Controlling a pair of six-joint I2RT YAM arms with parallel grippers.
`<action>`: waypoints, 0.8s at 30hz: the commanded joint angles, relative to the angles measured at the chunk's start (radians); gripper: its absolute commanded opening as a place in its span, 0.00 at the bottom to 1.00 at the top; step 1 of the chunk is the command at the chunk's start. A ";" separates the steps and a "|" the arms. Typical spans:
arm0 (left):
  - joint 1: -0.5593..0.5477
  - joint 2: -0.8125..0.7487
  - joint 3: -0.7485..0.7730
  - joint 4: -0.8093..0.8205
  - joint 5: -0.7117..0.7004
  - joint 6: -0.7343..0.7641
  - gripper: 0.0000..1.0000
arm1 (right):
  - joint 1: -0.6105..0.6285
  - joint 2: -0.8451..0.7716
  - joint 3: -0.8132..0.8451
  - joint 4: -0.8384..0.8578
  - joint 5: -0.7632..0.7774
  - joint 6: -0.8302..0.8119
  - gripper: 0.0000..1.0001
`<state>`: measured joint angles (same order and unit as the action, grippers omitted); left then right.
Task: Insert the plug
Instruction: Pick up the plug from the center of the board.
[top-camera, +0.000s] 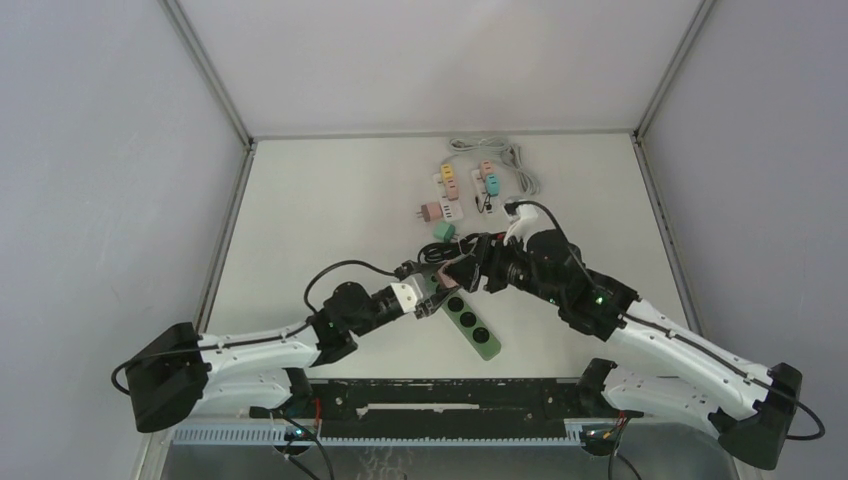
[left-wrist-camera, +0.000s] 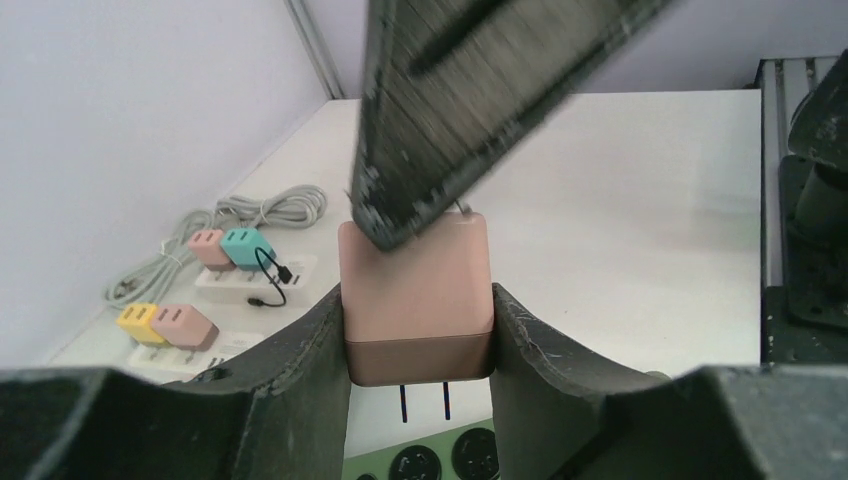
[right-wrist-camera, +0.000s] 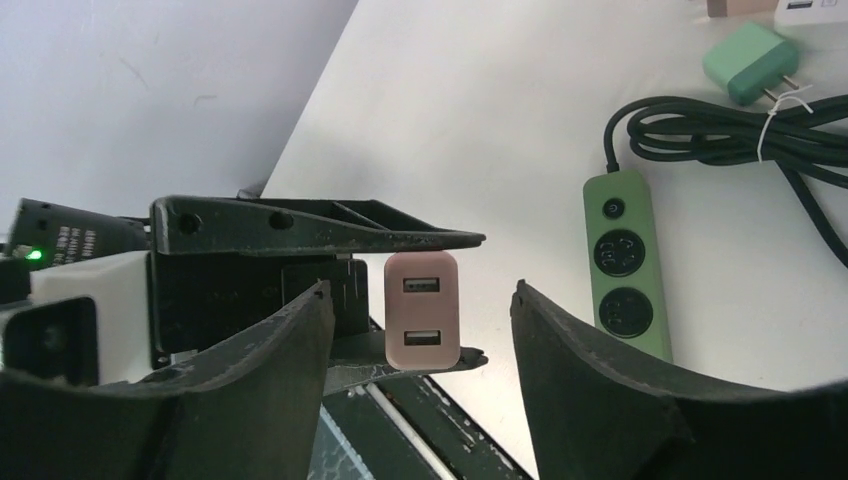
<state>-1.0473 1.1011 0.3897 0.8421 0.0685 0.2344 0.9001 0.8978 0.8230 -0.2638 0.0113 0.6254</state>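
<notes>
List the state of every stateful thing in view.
left gripper: shut on pink plug
right gripper: open, flanking pink plug, not gripping
pink plug: held, bare prongs pointing toward power strip, not inserted
power strip: visible sockets empty
green plug: lying loose, unplugged

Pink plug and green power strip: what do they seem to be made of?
The pink plug looks like matte moulded plastic, with an even colour, soft sheen and rounded edges. The green power strip is probably matte plastic too, with a uniform colour and moulded rounded ends.

High rear overhead view; two wrist views close in (shared: pink plug (left-wrist-camera: 415, 290))
</notes>
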 joint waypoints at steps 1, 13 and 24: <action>0.010 -0.050 -0.025 0.049 0.090 0.095 0.00 | -0.051 0.006 0.088 -0.094 -0.157 -0.032 0.74; 0.038 -0.029 -0.036 0.085 0.166 0.088 0.00 | -0.073 0.166 0.214 -0.230 -0.304 -0.120 0.64; 0.060 -0.004 -0.067 0.097 0.179 0.064 0.00 | -0.084 0.216 0.287 -0.289 -0.331 -0.195 0.08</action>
<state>-1.0008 1.0931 0.3622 0.8833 0.2249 0.3138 0.8219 1.1027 1.0355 -0.5415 -0.2993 0.4946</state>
